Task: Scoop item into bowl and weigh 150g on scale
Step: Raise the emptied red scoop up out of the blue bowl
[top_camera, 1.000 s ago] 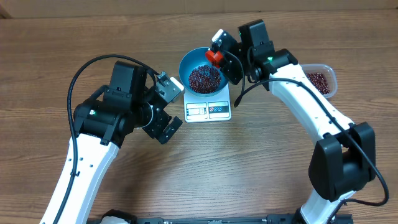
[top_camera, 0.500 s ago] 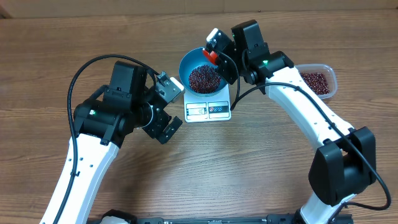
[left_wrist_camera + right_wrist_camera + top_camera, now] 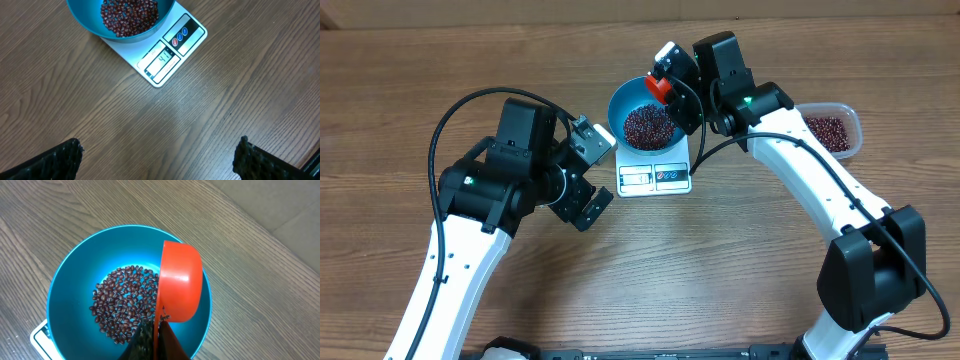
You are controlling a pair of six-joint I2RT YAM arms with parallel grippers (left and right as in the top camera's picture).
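- Nearest you, the left gripper [image 3: 596,176] hangs over bare table [image 3: 210,115] just short of the scale [image 3: 165,60], its jaws spread wide and empty.
- The scale carries the bowl [image 3: 65,280]. I cannot read its display with any certainty, so check it before scooping again.
- The beans [image 3: 125,302] lie in a loose pile in the bowl's bottom.
- Your right gripper [image 3: 152,342] is pinched tight on the handle of the red scoop [image 3: 180,282], which is tipped on edge above the bowl. The pour looks about done, and the tub [image 3: 855,125] beyond holds more beans if you need them.
- Against a second ago, scoop and right wrist have barely moved. The left arm has not moved.
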